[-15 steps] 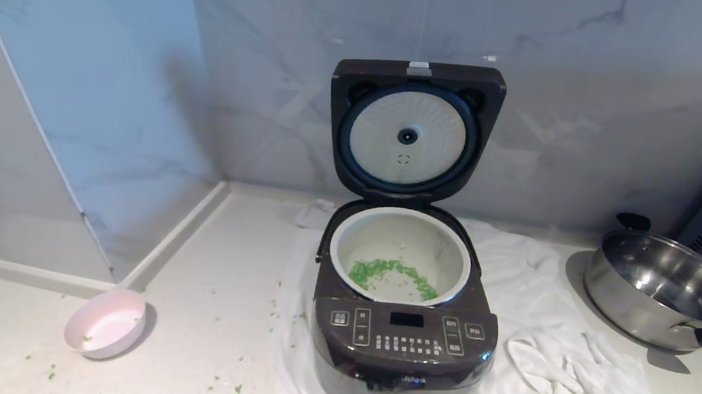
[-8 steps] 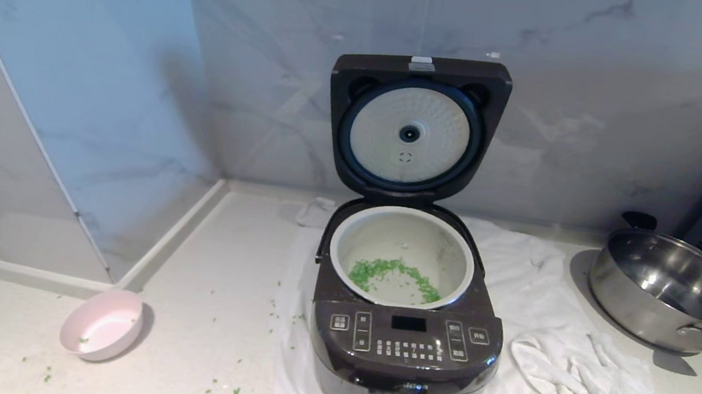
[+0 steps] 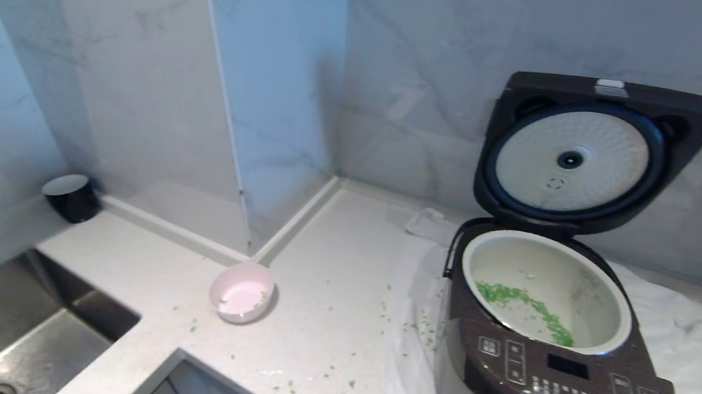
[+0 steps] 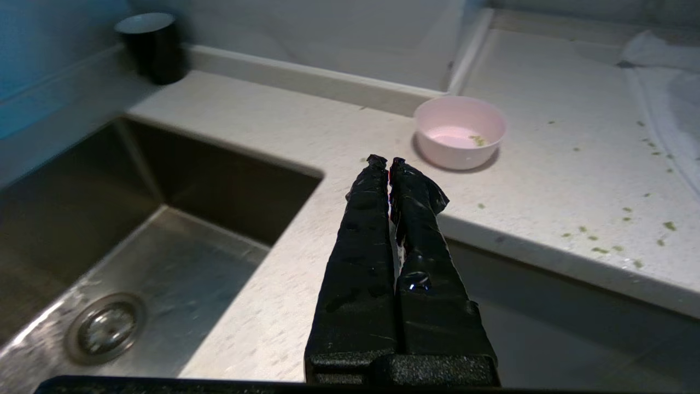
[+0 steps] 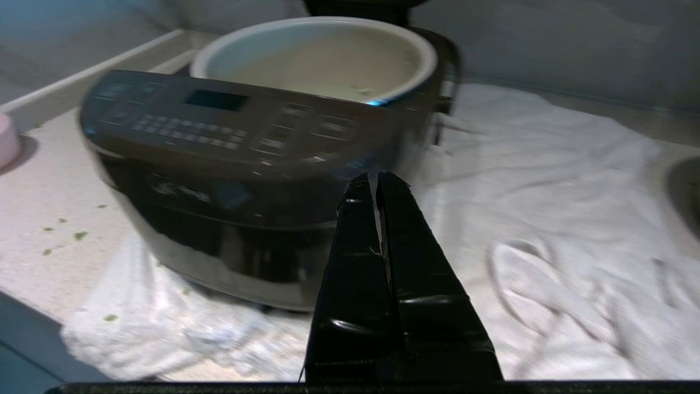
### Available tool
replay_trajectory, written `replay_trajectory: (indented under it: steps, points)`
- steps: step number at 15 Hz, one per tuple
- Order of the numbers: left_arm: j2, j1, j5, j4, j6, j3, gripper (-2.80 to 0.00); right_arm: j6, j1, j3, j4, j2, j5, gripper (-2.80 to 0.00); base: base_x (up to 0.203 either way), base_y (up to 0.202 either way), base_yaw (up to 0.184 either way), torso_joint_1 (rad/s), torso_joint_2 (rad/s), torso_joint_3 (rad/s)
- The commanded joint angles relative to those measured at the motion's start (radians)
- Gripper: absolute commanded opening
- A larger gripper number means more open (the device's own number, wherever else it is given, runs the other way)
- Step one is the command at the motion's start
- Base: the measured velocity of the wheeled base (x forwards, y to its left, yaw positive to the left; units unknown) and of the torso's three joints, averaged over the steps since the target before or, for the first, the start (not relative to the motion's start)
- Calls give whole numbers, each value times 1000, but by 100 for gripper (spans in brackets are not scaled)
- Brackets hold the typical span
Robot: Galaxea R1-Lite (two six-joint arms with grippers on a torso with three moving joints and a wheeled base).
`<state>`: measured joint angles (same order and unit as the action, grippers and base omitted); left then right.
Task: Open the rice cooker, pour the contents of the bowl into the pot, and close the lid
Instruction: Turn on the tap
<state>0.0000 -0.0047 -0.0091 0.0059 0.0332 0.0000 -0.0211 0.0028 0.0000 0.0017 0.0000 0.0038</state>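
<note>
The dark rice cooker (image 3: 554, 390) stands on a white towel at the right with its lid (image 3: 588, 142) raised upright against the wall. Its pale pot (image 3: 550, 268) holds the green contents (image 3: 524, 304) in a curved streak. The pink bowl (image 3: 242, 291) sits upright on the counter to the cooker's left, with only a few green bits inside. My left gripper (image 4: 387, 161) is shut and empty, short of the bowl (image 4: 459, 131) near the sink corner. My right gripper (image 5: 374, 178) is shut and empty in front of the cooker (image 5: 229, 164). Neither arm shows in the head view.
A steel sink (image 3: 9, 331) is sunk into the counter at the left, and a black cup (image 3: 71, 196) stands behind it by the wall. Green bits (image 3: 321, 374) lie scattered on the counter. The white towel (image 3: 686, 332) spreads to the cooker's right.
The whole head view has swung left, so cooker and bowl now sit further right and the sink and black cup have come into view. The things themselves have not moved.
</note>
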Motion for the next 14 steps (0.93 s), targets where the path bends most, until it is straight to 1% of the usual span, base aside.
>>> replay_trajectory:
  steps: [1, 9, 10, 14]
  points:
    - [2, 0, 0, 0, 1, 1, -280, 0, 0, 0, 1, 2, 2, -280, 1, -9, 167, 3, 2, 7]
    - [2, 0, 0, 0, 1, 2, -280, 0, 0, 0, 0, 2, 1, -280, -1, -5, 172, 2, 2, 1]
    - [2, 0, 0, 0, 1, 1, -280, 0, 0, 0, 0, 2, 1, -280, 3, 5, 85, 7, 2, 2]
    - [2, 0, 0, 0, 1, 2, -280, 1, 0, 0, 0, 2, 1, -280, 0, 0, 0, 0, 0, 0]
